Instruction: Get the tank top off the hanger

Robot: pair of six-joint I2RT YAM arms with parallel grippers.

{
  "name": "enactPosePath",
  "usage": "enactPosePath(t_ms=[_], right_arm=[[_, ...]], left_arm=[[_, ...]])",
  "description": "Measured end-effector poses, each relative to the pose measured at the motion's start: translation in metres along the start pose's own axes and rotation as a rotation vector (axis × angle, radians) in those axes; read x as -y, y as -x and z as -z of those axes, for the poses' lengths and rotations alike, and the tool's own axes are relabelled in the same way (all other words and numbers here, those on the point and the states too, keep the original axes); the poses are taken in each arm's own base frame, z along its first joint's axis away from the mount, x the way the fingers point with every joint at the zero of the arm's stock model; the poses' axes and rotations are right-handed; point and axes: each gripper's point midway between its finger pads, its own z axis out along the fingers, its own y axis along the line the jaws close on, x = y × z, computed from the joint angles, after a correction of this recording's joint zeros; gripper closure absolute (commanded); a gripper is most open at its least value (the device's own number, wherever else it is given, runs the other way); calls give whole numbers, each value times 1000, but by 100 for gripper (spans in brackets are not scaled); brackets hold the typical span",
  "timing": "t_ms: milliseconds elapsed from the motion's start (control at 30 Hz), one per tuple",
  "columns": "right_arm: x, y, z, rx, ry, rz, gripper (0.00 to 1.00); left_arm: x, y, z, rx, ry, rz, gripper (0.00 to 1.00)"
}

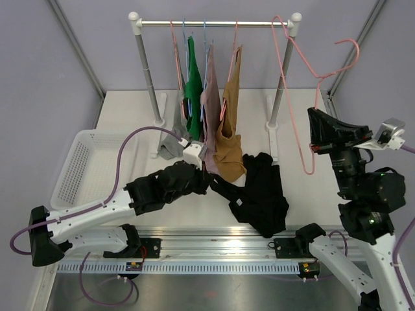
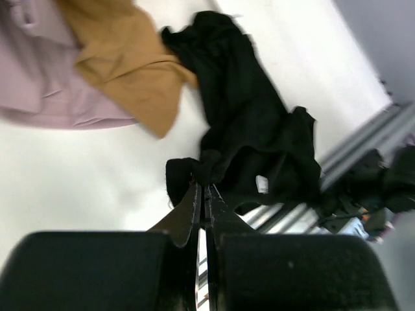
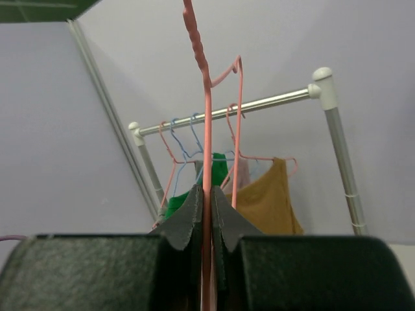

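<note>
Lying on the counter (image 1: 130, 110), the black tank top (image 1: 262, 191) is pinched by the left hand (image 2: 203, 191), while the bare pink hanger (image 3: 207, 129) is clamped aloft by the right hand (image 3: 206, 194), seemingly to keep them apart.

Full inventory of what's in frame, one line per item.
rack: 1, silver rail on grey posts, back of the table
hung tank tops: 4, grey, green, mauve, tan, on hangers on the rail
black tank top: 1, black, crumpled on the table in front of the rack, off any hanger
pink hanger: 1, pink wire, bare, held up at the right
basket: 1, white mesh, left side of the table
table: 1, white
left gripper: 1, black, shut on an edge of the black tank top
right gripper: 1, black, shut on the pink hanger
</note>
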Motion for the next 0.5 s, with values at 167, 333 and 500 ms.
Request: enactPosePath(t_ms=[167, 333, 500], right_arm=[[10, 15, 6, -144, -128, 29, 100], [38, -34, 24, -368, -262, 67, 100], [57, -78, 5, -563, -349, 102, 100]], left_arm=[[-17, -2, 6, -25, 98, -1, 98], [-26, -4, 20, -55, 131, -12, 73], [-27, 2, 34, -58, 133, -22, 31]])
